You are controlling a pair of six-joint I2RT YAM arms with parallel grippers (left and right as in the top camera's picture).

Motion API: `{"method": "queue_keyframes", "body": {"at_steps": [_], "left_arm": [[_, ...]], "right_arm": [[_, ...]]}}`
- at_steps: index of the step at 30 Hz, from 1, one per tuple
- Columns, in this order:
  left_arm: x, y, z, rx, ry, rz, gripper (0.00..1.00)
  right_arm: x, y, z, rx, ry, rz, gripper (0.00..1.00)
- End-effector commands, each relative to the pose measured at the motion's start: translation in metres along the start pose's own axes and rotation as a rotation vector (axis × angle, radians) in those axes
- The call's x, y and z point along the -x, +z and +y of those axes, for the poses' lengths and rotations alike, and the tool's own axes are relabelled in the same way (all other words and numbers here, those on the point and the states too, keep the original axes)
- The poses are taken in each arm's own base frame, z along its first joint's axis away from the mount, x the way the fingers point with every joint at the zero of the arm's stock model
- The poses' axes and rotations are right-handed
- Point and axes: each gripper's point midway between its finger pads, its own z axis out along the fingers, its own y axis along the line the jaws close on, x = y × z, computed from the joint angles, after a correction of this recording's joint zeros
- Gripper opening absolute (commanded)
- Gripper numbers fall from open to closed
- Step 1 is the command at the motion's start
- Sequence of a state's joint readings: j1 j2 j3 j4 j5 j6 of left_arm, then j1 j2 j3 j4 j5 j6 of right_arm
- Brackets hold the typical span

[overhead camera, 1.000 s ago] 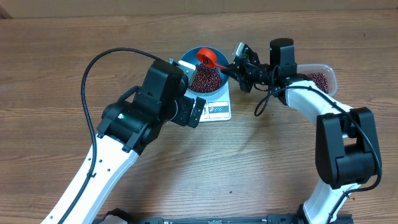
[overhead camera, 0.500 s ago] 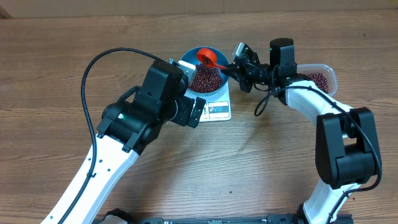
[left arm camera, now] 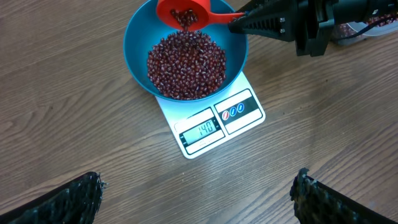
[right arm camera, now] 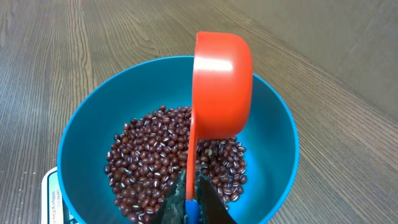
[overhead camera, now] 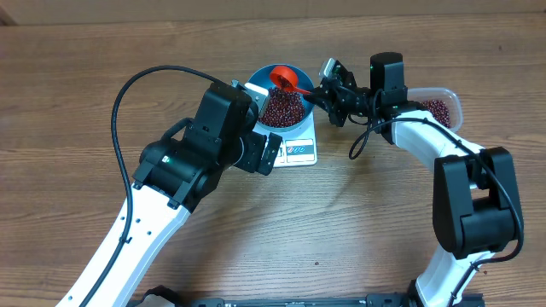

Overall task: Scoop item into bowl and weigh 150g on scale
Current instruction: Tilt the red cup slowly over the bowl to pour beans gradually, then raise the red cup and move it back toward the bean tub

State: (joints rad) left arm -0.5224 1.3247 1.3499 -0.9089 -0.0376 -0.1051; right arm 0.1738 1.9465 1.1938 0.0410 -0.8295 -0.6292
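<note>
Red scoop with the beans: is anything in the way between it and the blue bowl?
No, nothing visible is. The right end effector holds the red scoop tipped right above the blue bowl, and the beans already inside lie uncovered beneath it.

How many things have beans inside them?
3. The blue bowl on the scale, the red scoop tipped over that bowl, and the clear tub off to the right, partly hidden.
</note>
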Motion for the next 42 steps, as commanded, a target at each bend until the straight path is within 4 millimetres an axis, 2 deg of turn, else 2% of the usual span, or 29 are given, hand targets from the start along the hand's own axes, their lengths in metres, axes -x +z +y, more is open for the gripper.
{"method": "queue_keyframes", "body": {"at_steps": [1, 11, 26, 34, 42], "left_arm": [[0.006, -0.002, -0.002, -0.008, -0.002, -0.014, 1.0], [0.006, -0.002, -0.002, -0.008, -0.002, -0.014, 1.0], [0.006, -0.002, -0.002, -0.008, -0.002, -0.014, 1.0], [0.006, -0.002, -0.002, -0.008, -0.002, -0.014, 1.0], [0.006, -0.002, -0.002, -0.008, -0.002, -0.014, 1.0]], "right_arm": [[0.001, 0.002, -0.001, -0.006, -0.029, -0.001, 0.04], [0.008, 0.001, -0.013, -0.063, -0.272, -0.01, 0.04], [0.014, -0.001, -0.014, -0.071, -0.269, -0.019, 0.04], [0.055, -0.031, -0.001, -0.084, -0.263, -0.037, 0.04], [0.072, -0.069, -0.01, -0.259, -0.122, 0.061, 0.04]]}}
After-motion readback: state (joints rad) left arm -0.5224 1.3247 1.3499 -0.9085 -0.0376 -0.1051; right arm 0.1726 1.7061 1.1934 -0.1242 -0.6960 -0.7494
